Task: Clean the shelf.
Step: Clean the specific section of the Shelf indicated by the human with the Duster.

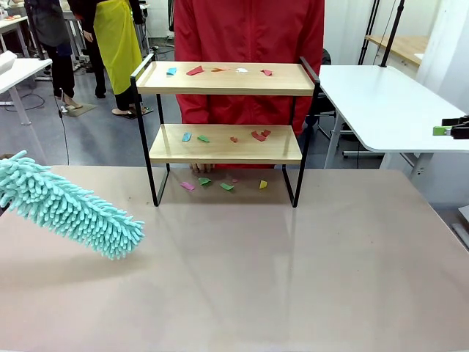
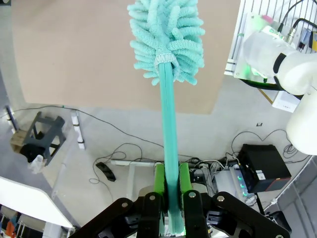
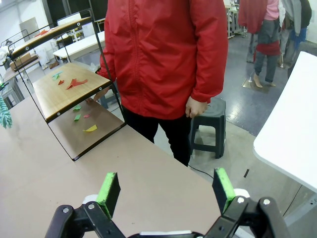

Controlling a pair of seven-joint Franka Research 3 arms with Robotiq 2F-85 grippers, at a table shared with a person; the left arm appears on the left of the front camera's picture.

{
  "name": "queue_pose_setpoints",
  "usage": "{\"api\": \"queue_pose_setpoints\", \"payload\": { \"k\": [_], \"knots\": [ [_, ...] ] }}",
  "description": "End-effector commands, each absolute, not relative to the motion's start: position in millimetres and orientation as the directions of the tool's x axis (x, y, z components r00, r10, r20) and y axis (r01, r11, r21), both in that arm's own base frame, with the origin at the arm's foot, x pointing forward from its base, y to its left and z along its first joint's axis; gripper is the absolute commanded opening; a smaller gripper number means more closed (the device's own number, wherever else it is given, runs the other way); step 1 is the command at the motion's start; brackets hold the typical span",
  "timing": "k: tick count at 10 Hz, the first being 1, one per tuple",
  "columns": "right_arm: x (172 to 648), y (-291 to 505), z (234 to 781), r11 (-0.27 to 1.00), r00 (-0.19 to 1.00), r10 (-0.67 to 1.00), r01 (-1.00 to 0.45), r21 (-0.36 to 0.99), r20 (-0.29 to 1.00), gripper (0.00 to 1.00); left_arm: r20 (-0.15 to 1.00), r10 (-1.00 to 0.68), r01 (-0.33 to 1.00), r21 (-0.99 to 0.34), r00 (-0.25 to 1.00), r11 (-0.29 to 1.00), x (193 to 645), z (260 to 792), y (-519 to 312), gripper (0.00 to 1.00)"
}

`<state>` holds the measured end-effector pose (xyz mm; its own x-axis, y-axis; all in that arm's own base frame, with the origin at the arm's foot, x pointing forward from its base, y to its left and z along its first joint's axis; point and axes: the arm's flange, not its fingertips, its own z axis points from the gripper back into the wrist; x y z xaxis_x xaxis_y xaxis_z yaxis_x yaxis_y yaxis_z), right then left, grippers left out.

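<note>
Left pincer (image 2: 171, 184) clamped shut on the teal handle of a fluffy duster (image 1: 69, 205), at the left side of the bench (image 1: 293, 257). The duster head slopes down toward the middle; whether it touches the surface cannot be told. Shelf (image 1: 227, 78) stands mid-bench at the far edge, well apart from the duster. Coloured paper scraps (image 1: 195, 70) lie on both boards and on the bench beneath. Person in a red jacket (image 1: 249, 29) stands directly behind the shelf. Right pincer (image 3: 166, 191) over the bench to the right of the shelf, jaws wide apart, holding nothing.
</note>
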<state>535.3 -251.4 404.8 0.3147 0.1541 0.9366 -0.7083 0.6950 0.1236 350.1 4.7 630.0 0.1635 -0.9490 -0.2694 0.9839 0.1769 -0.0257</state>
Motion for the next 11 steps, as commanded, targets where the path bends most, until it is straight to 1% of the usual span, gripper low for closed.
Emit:
{"api": "queue_pose_setpoints", "payload": {
  "k": [1,4,5,6,7,8,9,10,11],
  "knots": [
    [534.4,-250.0,406.2,0.694,0.313,0.157,-0.71,0.121,0.937,1.0,-0.267,-0.949,0.983,-0.021,0.169,0.181,349.2,633.4,6.5,0.13],
    [534.4,-250.0,406.2,0.694,0.313,0.157,-0.71,0.121,0.937,1.0,-0.269,-0.949,0.984,-0.026,0.164,0.177,350.1,630.0,4.7,0.13],
    [534.4,-250.0,406.2,0.694,0.313,0.157,-0.71,0.121,0.937,1.0,-0.063,-0.979,0.98,-0.034,0.193,0.195,352.2,630.9,6.0,0.13],
    [534.4,-250.0,406.2,0.694,0.313,0.157,-0.71,0.121,0.937,1.0,0.027,-0.982,0.981,-0.056,0.189,0.187,349.1,622.7,9.7,0.13],
    [534.4,-250.0,406.2,0.694,0.313,0.157,-0.71,0.121,0.937,1.0,0.076,-0.982,0.983,-0.076,0.174,0.168,347.5,614.4,11.3,0.13],
    [534.4,-250.0,406.2,0.694,0.313,0.157,-0.71,0.121,0.937,1.0,0.168,-0.968,0.979,-0.109,0.189,0.172,339.7,600.1,10.2,0.13],
    [534.4,-250.0,406.2,0.694,0.313,0.157,-0.71,0.121,0.937,1.0,0.248,-0.944,0.973,-0.124,0.218,0.192,336.0,590.4,2.1,0.13],
    [534.4,-250.0,406.2,0.694,0.313,0.157,-0.71,0.121,0.937,1.0,0.306,-0.916,0.965,-0.123,0.26,0.232,329.5,581.1,-16.8,0.13],
    [534.4,-250.0,406.2,0.694,0.313,0.157,-0.71,0.121,0.937,1.0,0.323,-0.895,0.952,-0.121,0.307,0.283,322.7,570.4,-42.3,0.13]
  ]
}}
